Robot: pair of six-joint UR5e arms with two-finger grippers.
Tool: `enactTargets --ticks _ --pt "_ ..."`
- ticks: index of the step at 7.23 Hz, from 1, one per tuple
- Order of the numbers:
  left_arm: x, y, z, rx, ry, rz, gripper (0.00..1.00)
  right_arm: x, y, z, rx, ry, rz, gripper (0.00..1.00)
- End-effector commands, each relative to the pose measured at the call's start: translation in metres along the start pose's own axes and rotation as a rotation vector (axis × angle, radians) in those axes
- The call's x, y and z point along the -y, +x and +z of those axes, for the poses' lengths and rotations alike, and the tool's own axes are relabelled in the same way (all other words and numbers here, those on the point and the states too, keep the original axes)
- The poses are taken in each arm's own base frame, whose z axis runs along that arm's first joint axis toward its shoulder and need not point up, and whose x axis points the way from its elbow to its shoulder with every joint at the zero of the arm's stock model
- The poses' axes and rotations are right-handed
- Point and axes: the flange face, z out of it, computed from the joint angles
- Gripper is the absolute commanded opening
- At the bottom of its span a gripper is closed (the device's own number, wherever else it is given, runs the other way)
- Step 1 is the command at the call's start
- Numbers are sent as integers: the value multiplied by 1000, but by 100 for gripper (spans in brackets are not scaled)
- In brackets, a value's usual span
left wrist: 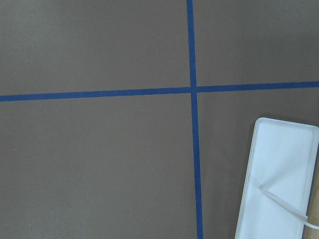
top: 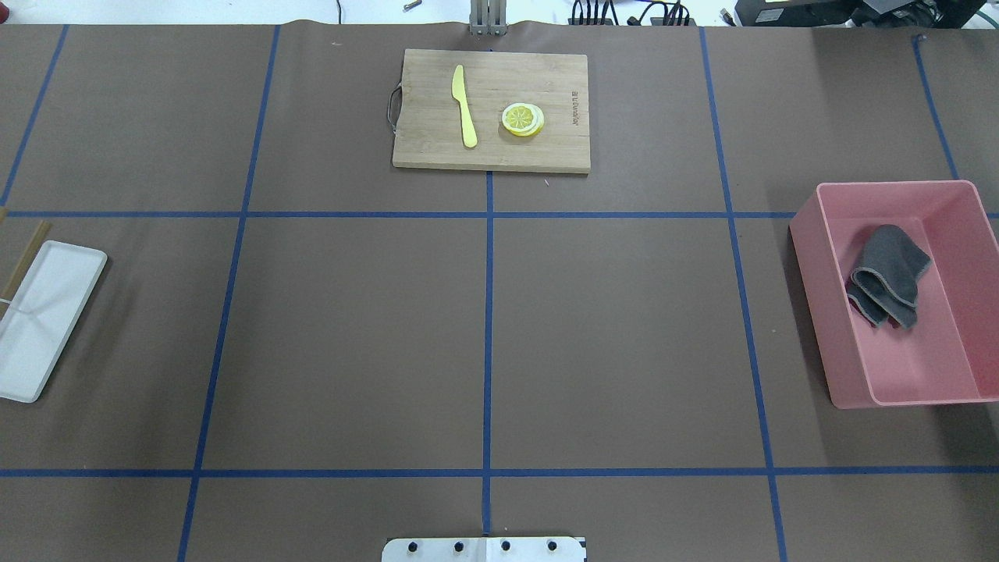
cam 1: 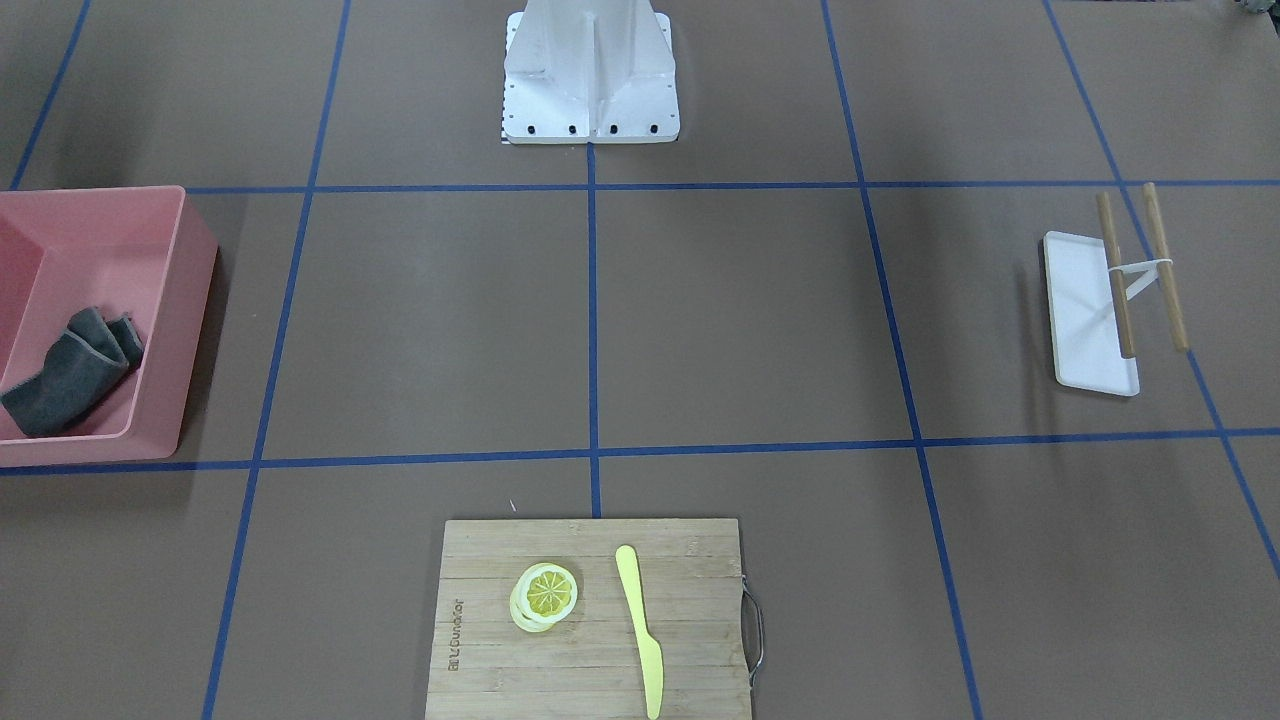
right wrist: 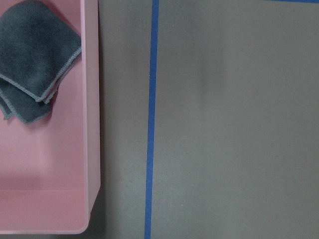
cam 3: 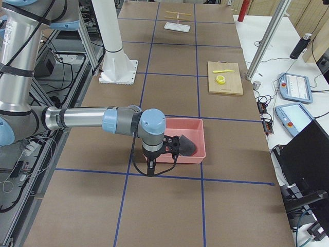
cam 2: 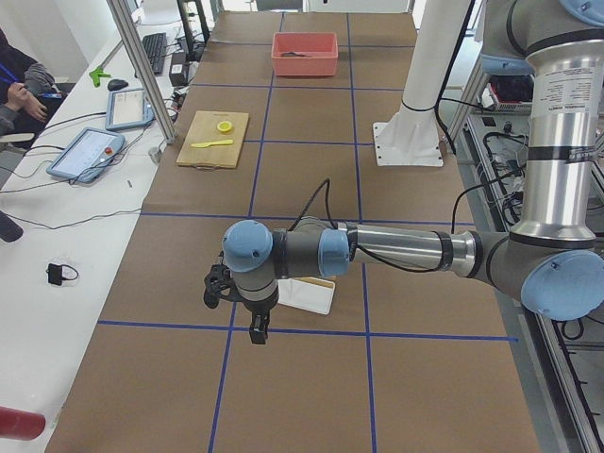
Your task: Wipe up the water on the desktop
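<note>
Brown table (top: 351,336) w/ blue tape grid spans every view, under both arms. L end effector (cam 2: 257,330) hangs above it just beside white tray (top: 47,312). R end effector (cam 3: 150,169) hangs beside pink bin (top: 819,312) w/ grey cloth (top: 890,273) inside. Jaw width on either: can't tell, side views only. Far edge, centre: bamboo board (top: 437,148) w/ yellow knife (top: 464,105) & lemon slice (top: 523,119).

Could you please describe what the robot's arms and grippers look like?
Both the left arm and right arm are silver tubes with pale-blue joint caps. The left gripper and right gripper are black, each with a looping black cable.
</note>
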Motion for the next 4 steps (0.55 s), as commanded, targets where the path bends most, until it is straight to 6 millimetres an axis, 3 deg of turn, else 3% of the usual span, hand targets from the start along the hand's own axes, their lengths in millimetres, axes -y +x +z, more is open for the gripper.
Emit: enactTargets --ticks 1,4 --pt "-3 -2 2 -1 -4 -4 99 0 -1 -2 0 3 -2 100" --pt "-3 -3 4 0 -8 -9 99 0 -2 -2 1 5 -3 100"
